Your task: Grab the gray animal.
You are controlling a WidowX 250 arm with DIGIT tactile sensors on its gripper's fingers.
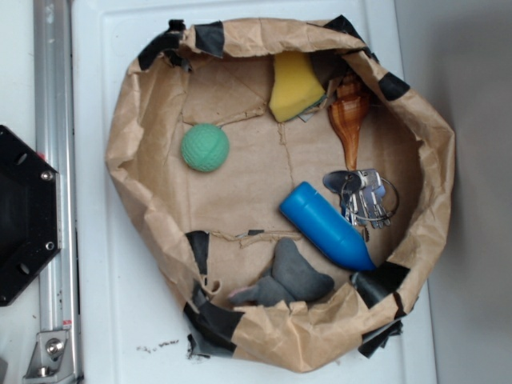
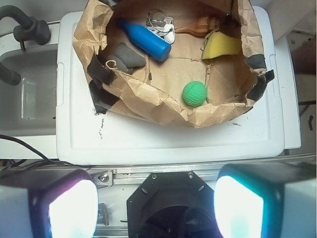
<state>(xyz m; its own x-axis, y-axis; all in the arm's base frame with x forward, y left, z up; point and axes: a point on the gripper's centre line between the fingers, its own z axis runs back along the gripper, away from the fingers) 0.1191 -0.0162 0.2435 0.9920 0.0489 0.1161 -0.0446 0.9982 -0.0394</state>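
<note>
One soft target sat among five harder neighbours inside the crumpled brown paper basin (image 1: 128,152) on the white tabletop (image 1: 104,320): the small dark gray plush animal (image 1: 290,280), lumpy, with a pointed fin-like lobe standing up and a paler gray tip trailing toward the black tape patch (image 1: 210,318). It lay against the basin's near wall in the exterior view, tucked just beside the blue plastic bottle (image 1: 324,226), whose side nearly touched its body. Farther off were the bunch of metal keys (image 1: 364,196), the brown spiral shell (image 1: 350,116), the yellow sponge wedge (image 1: 294,84) and the green textured ball (image 1: 205,147). My end effector (image 2: 156,206) hung well back from the basin, its two pads (image 2: 73,208) spread wide apart and holding nothing. I judged the toy to be light and squashy, likely to deform under the fingers rather than slip, and not fragile. The thick middle of the body looked the best place to pinch, across its narrower width, since the fin and the pale tip would probably fold away. The paper wall folding over that side and the bottle alongside left little room, so I expected a steep approach to be needed.
</note>
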